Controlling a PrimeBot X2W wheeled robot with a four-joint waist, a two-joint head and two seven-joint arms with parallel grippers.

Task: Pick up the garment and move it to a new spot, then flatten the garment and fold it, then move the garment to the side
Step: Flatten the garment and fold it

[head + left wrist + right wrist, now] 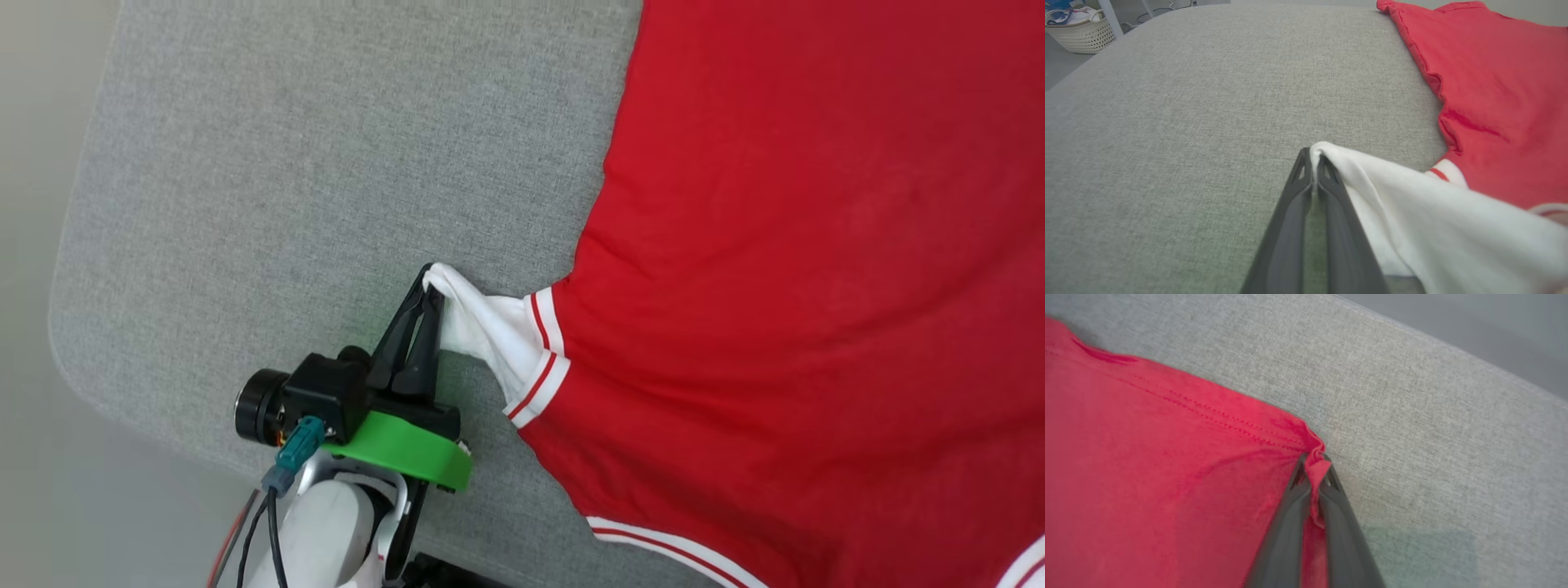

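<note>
The garment (816, 286), red with white striped-trim sleeves, lies plain side up across the right of the grey padded table (326, 163). My left gripper (431, 282) is shut on the tip of its white sleeve (490, 331), which stretches out leftward from the body. In the left wrist view the left gripper (1314, 154) pinches that white sleeve (1433, 220), with the red cloth (1494, 94) beyond. In the right wrist view my right gripper (1314, 459) is shut on a corner of the red hem (1316, 451), the garment (1147, 477) spreading to the left.
The table's rounded near-left corner (73, 343) borders pale floor. A woven basket (1081, 32) with cloth sits on the floor beyond the table in the left wrist view. Bare grey surface (1453, 457) lies right of the hem.
</note>
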